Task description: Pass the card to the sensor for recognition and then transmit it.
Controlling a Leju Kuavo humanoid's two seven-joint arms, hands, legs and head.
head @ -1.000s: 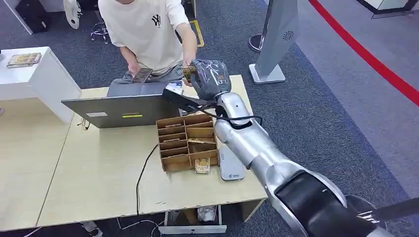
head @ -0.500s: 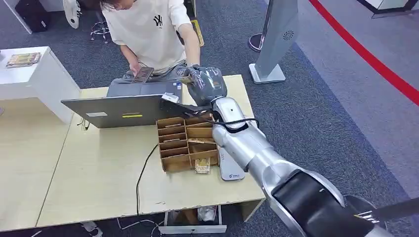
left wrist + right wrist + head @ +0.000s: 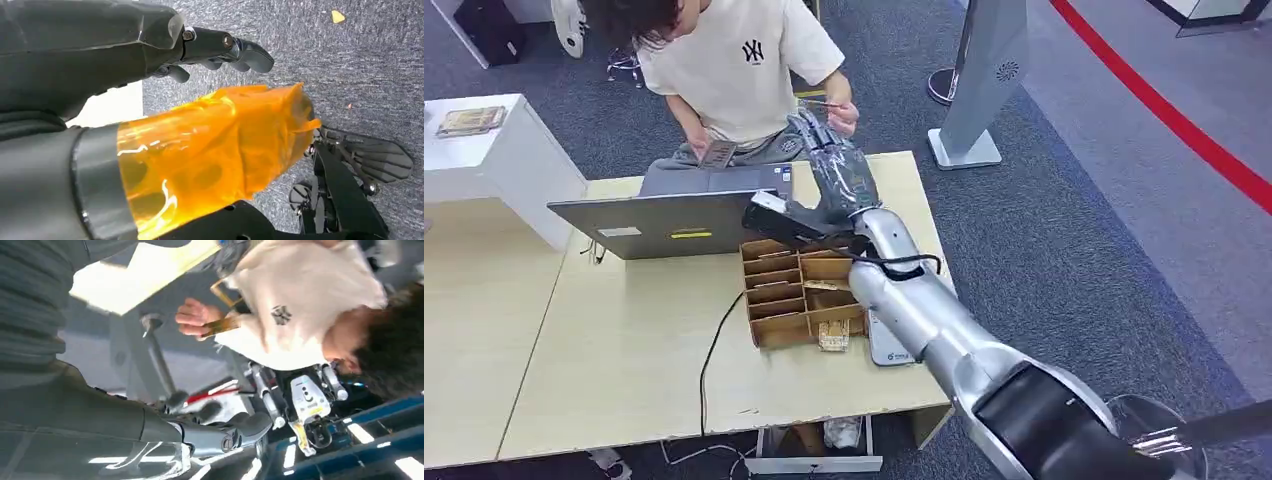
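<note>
The card (image 3: 820,103) is a thin brownish strip pinched in a person's hand (image 3: 844,115) just beyond the table's far edge; the right wrist view shows the same card (image 3: 220,326) in that person's hand (image 3: 192,317). My right hand (image 3: 834,170) reaches out over the far side of the table, fingers stretched apart toward the person, holding nothing, a short gap from the card. The white sensor pad (image 3: 892,338) lies on the table beside my right forearm. My left hand (image 3: 210,100) hangs over the carpet with its orange-covered thumb apart from the dark fingers (image 3: 235,47), empty.
A cardboard organizer (image 3: 802,288) with several slots holds cards in the table's middle. An open laptop (image 3: 664,225) stands behind it. The person in a white shirt (image 3: 744,70) holds another card (image 3: 717,153). A grey kiosk base (image 3: 966,148) stands at the right.
My right hand has let go of the card and spread its fingers. The person has taken the card and drawn it back and up, leaning forward.
</note>
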